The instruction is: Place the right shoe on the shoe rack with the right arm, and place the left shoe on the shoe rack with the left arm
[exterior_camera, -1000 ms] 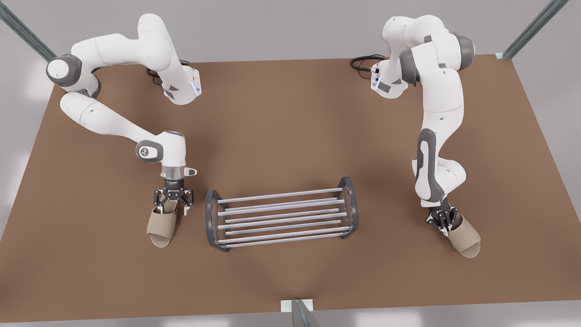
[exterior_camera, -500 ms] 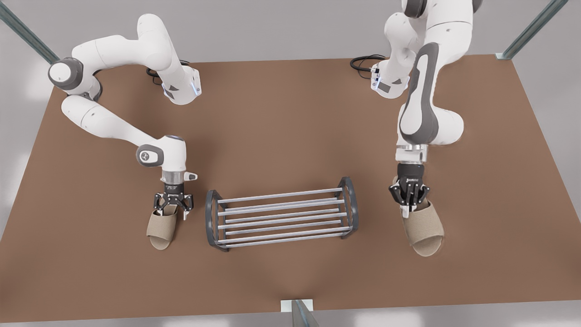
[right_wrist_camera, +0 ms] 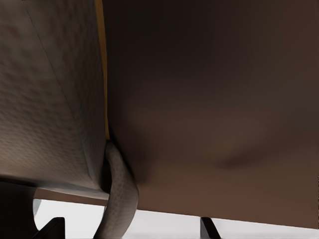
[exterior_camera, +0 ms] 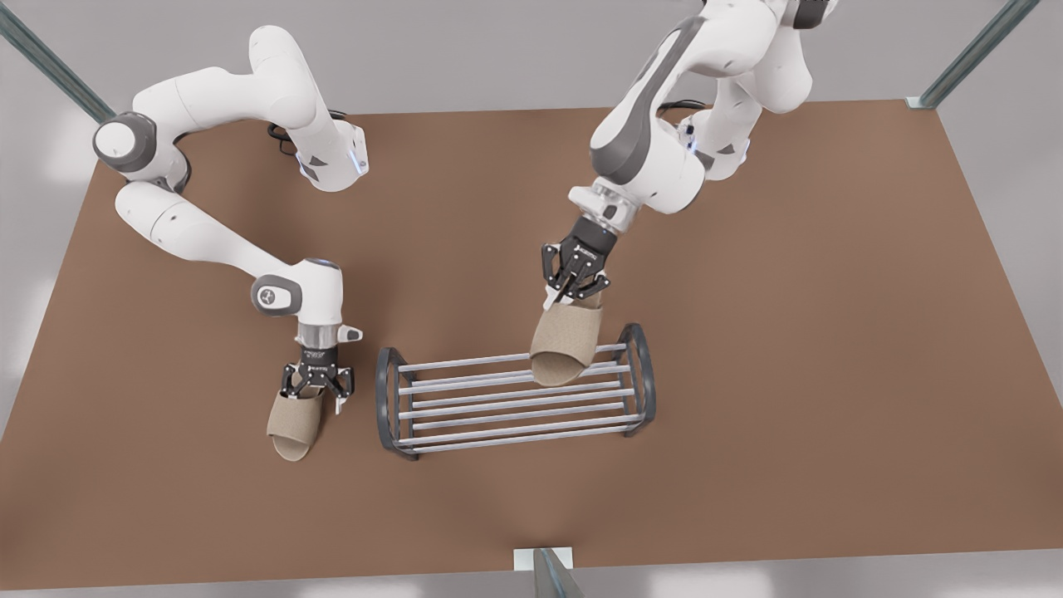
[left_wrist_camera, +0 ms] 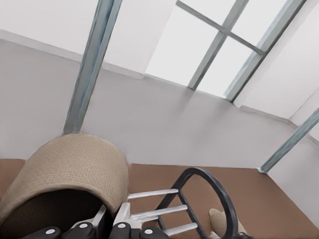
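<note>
The shoe rack [exterior_camera: 379, 399] stands mid-table, dark arched ends joined by silver bars. My left gripper [exterior_camera: 573, 286] is shut on the strap of the left shoe [exterior_camera: 565, 349], a beige open-toe slipper hanging toe-down over the rack's rear bars near its end on the front view's right; I cannot tell if it touches them. My right gripper [exterior_camera: 315, 384] is open at the heel of the right shoe [exterior_camera: 295, 428], just off the rack's end on the front view's left. The left wrist view shows the left shoe [left_wrist_camera: 70, 169] and the rack's arch [left_wrist_camera: 219, 194]; the right wrist view shows the right shoe [right_wrist_camera: 45, 99].
The brown table [exterior_camera: 830, 332] stretches wide on all sides of the rack. Both arm bases and black cables [exterior_camera: 664, 112] sit at the back edge. A metal post [exterior_camera: 548, 573] rises at the front edge.
The left arm has swung from the table's side on the front view's right to above the rack, carrying the left shoe up with it. The right arm and its shoe barely moved.
</note>
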`<action>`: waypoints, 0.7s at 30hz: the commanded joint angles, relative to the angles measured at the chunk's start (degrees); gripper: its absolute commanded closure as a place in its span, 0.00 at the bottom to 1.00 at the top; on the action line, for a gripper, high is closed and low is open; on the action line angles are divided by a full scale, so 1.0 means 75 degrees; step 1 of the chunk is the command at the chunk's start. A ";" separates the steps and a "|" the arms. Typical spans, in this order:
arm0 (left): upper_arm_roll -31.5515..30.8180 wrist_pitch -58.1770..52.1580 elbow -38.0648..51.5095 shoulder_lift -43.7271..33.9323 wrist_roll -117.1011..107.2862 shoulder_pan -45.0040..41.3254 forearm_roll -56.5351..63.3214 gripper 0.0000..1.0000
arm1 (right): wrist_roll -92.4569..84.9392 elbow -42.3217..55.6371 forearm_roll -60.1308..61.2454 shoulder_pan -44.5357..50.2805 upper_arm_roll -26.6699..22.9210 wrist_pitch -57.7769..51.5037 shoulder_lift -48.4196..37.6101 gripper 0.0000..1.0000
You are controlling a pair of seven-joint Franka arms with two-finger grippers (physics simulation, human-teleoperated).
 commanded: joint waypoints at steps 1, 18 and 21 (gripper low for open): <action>0.0000 0.0019 0.0018 0.0199 -0.4573 -0.0027 -0.0379 0.79 | 0.0147 0.0025 -0.0507 0.0017 0.0009 0.0024 -0.0004 0.00; 0.0023 -0.0145 0.1003 0.2343 -0.4573 0.0512 -0.0765 0.79 | 0.0288 0.0013 -0.0507 0.0005 0.0091 0.0024 -0.0039 0.52; 0.0023 -0.0145 0.1015 0.2379 -0.4573 0.0559 -0.0765 0.79 | 0.0241 -0.0046 -0.0495 -0.0065 0.0173 0.0024 -0.0051 0.65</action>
